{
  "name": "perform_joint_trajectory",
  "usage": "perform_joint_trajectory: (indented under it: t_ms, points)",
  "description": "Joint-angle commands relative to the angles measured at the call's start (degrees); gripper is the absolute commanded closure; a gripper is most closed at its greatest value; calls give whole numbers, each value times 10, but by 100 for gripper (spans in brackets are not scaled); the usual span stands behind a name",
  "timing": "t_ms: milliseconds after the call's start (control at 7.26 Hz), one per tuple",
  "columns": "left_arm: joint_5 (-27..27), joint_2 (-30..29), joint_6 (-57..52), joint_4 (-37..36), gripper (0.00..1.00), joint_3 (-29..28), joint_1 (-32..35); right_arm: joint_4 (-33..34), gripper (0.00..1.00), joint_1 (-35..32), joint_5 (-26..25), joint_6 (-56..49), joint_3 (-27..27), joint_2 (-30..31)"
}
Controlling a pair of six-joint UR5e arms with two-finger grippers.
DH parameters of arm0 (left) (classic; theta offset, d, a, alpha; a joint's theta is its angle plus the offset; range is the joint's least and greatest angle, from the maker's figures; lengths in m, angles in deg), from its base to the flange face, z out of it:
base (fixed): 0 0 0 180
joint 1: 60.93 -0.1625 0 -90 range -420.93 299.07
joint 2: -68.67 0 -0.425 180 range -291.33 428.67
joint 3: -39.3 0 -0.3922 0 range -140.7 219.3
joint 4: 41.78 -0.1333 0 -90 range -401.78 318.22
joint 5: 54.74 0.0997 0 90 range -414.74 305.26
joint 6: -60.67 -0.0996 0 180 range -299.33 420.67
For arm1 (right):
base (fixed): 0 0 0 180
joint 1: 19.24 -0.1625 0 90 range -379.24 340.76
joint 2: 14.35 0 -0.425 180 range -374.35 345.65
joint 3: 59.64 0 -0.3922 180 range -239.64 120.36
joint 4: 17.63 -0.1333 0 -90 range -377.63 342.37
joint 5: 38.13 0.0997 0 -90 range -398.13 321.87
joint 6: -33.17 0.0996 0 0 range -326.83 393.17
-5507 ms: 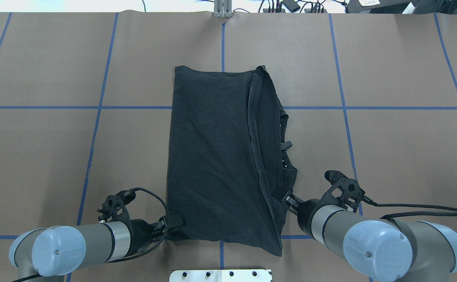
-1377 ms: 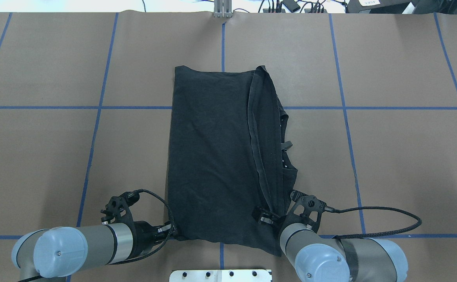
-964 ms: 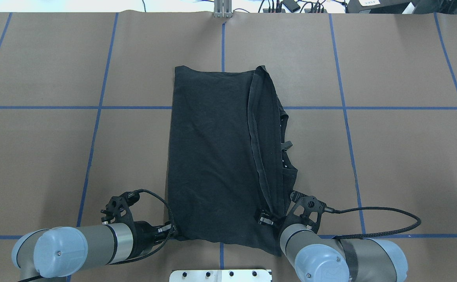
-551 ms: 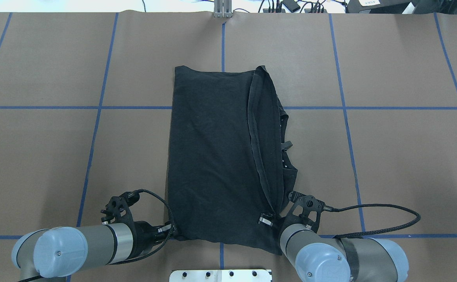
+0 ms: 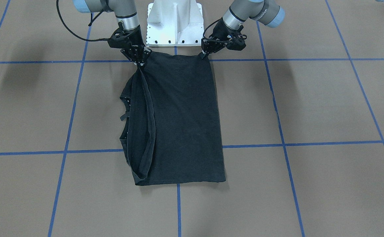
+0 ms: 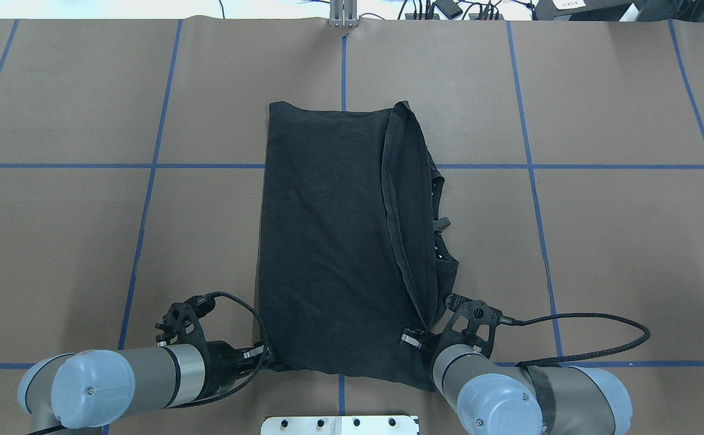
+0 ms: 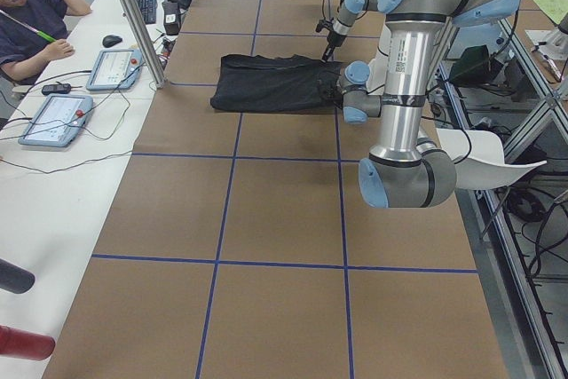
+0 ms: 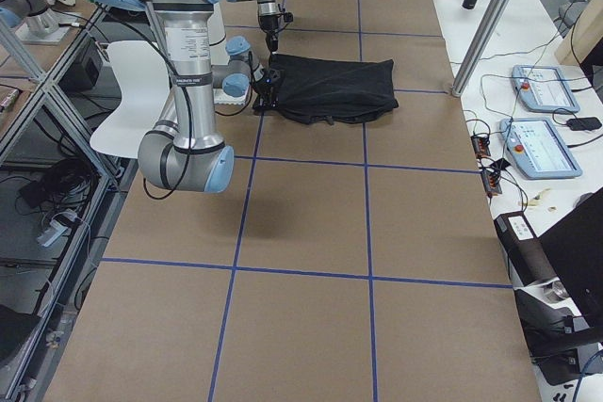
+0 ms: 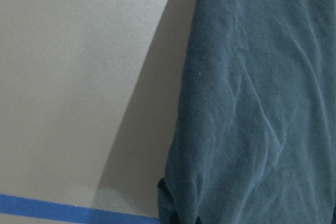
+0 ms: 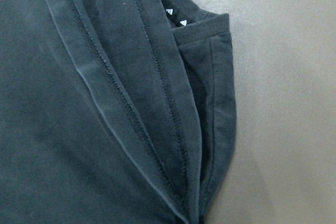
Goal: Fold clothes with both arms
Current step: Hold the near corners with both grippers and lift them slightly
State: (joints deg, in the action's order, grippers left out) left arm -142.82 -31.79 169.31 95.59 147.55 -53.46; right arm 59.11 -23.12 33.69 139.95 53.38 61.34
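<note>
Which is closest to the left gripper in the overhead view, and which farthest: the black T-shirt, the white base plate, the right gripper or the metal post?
From the left gripper:
1. T-shirt: its near corner meets the gripper.
2. White base plate: bottom middle of the view.
3. Right gripper: at the shirt's other near corner.
4. Metal post: top middle of the view.

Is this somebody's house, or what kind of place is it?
Probably a robot lab, not a house: two robot arms handling a T-shirt on a tape-gridded table, with control tablets on a side bench.
</note>
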Motion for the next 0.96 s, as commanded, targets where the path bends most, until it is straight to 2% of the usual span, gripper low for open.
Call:
perform_joint_trajectory:
  t_ms: [0,138,413,688,826]
  points:
    - [-2,4,-1,0,100,13,0,2,100,-2,5,-1,19,2]
    - [-32,9,0,-3,100,37,3,4,100,-2,20,-1,39,12]
    - [-37,30,0,-4,100,78,4,6,100,18,24,0,75,33]
    - [-62,74,0,-5,100,170,3,14,100,44,24,0,151,60]
    - [-94,74,0,-16,100,193,10,70,100,40,36,-1,199,55]
